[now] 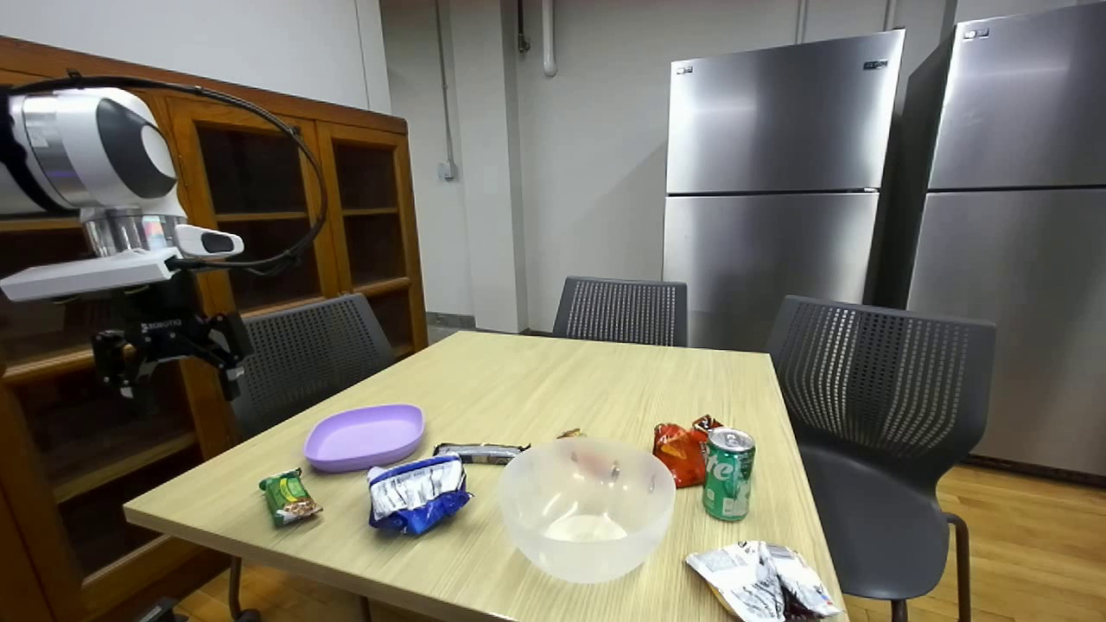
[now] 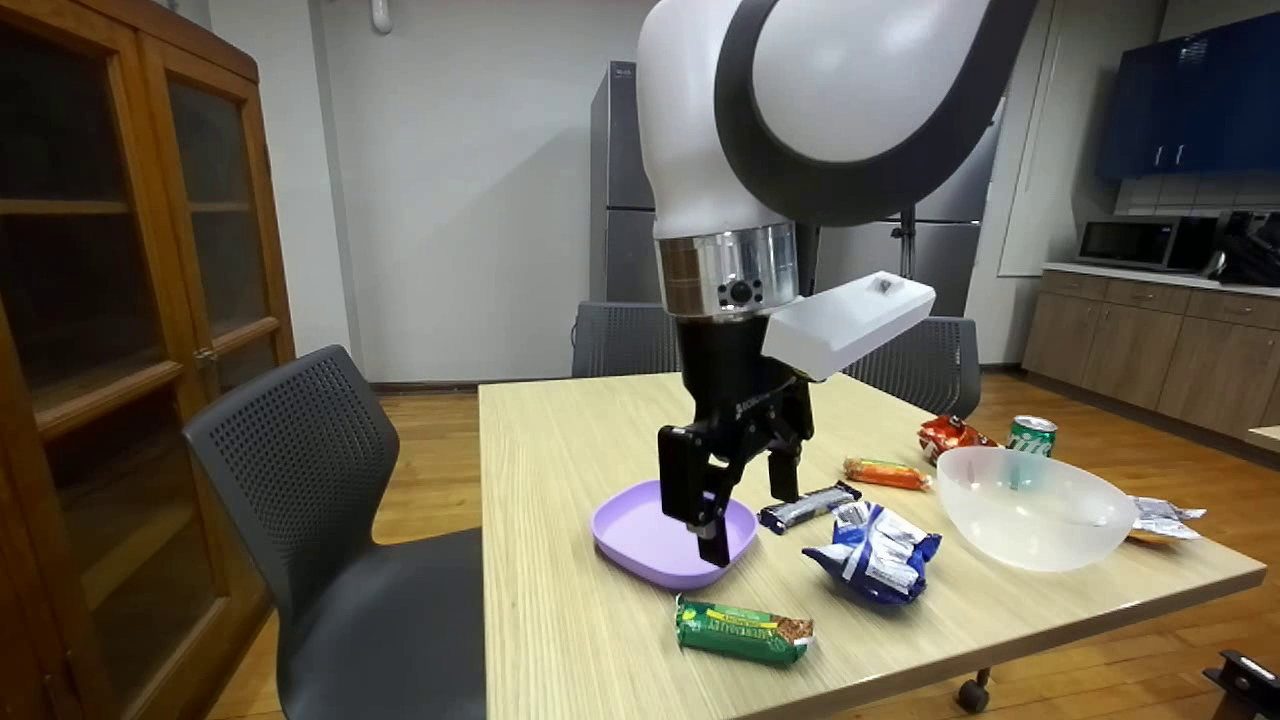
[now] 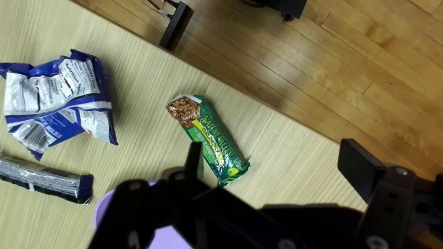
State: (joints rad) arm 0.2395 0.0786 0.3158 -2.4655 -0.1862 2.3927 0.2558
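Note:
My gripper [image 3: 277, 160] stands open above the table, its fingers wide apart with nothing between them. Nearest to it is a green granola bar [image 3: 213, 140], lying flat on the wood near the table edge; in the wrist view one fingertip overlaps its side. A purple plate [image 2: 640, 530] lies close by, partly hidden behind the gripper fingers in the wrist view. To the left in that view are a crumpled blue snack bag [image 3: 55, 100] and a dark-wrapped bar [image 3: 48, 178]. In an exterior view the gripper [image 1: 180, 387] hangs left of the table, higher than the plate.
A translucent bowl [image 1: 587, 518] stands on the table [image 1: 518, 380]. Around it are a green soda can [image 1: 728, 475], a red bag [image 1: 680, 453], a silvery bag [image 1: 765, 583] and an orange-wrapped bar [image 2: 885, 473]. Dark chairs [image 2: 300, 450] surround the table; a wooden cabinet [image 1: 251, 199] stands behind.

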